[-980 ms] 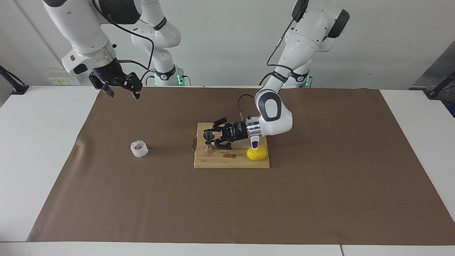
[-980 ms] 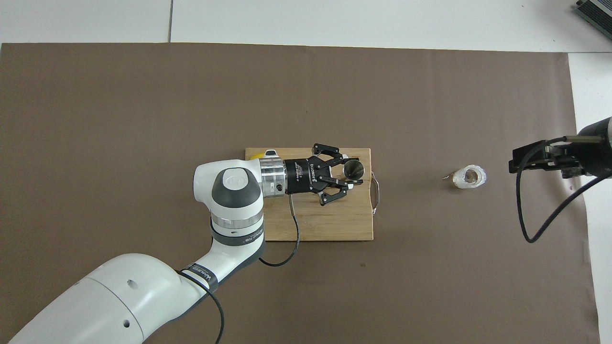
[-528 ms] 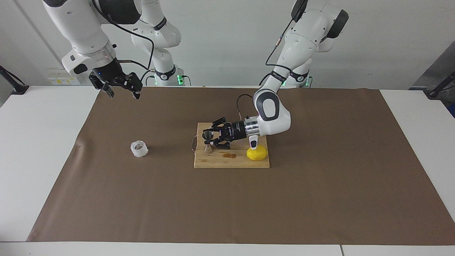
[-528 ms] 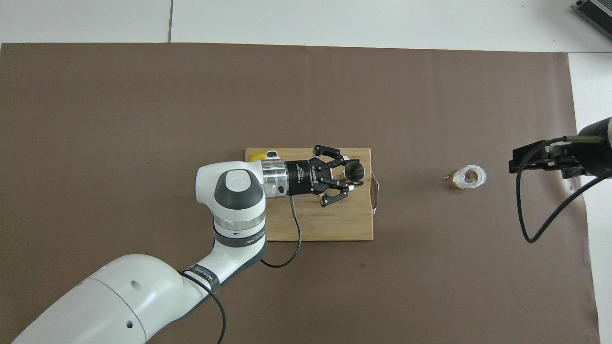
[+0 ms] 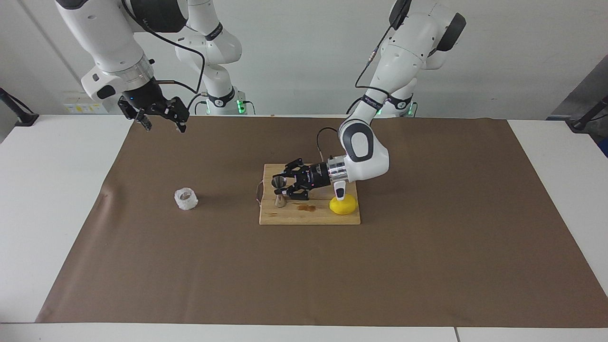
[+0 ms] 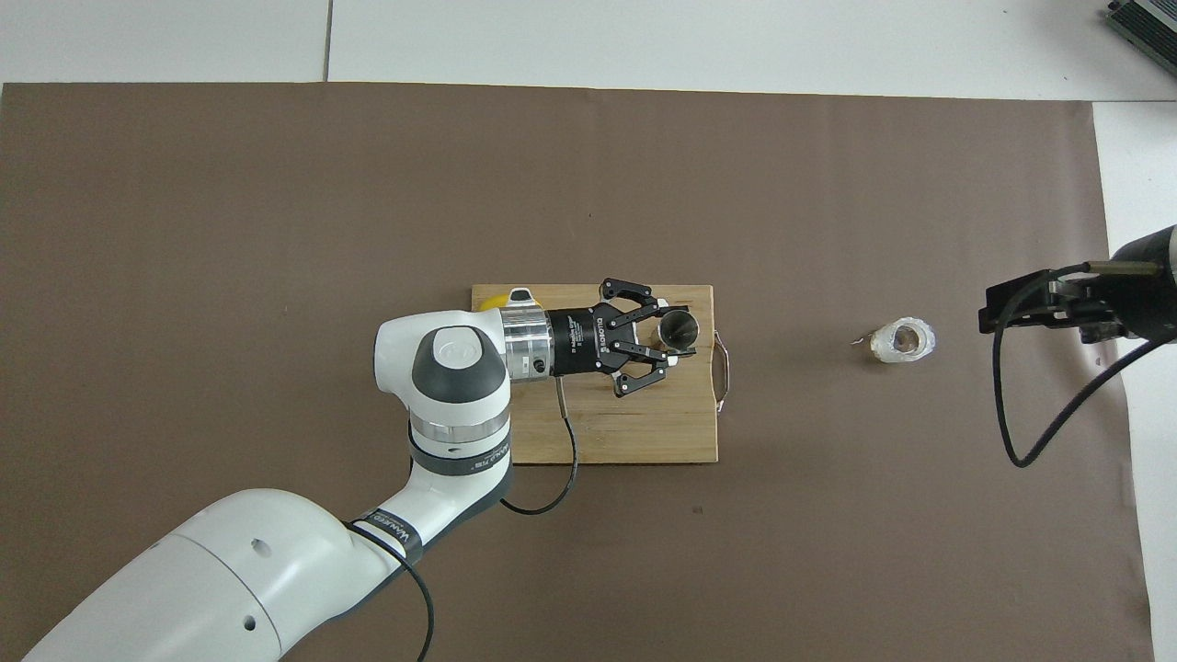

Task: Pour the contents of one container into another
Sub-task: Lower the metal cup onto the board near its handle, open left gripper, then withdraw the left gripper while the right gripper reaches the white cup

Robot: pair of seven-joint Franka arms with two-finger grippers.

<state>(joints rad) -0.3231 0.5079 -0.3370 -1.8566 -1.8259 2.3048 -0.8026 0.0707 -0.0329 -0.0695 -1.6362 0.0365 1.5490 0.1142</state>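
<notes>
The steel jigger (image 5: 278,182) stands upright on the wooden cutting board (image 5: 308,217), at its end toward the right arm. My left gripper (image 5: 282,189) reaches in level over the board, its fingertips closed around the jigger's narrow waist. From above, the jigger (image 6: 681,326) shows its round mouth between the fingers of the left gripper (image 6: 669,331). The white crinkled cup (image 5: 185,199) sits alone on the brown mat, toward the right arm's end; the overhead view shows its mouth (image 6: 904,340). My right gripper (image 5: 164,124) hangs open and empty, raised above the mat's edge.
A yellow lemon (image 5: 343,204) lies on the board under the left wrist. A small brown stain (image 5: 306,207) marks the board beside the jigger. The board (image 6: 625,432) has a metal handle (image 6: 724,372) at its end toward the cup. The right gripper (image 6: 991,313) is over the mat's edge.
The left wrist has come down very slightly while its gripper stays at the jigger. The jigger has come down slightly; the cup and the right arm have not moved.
</notes>
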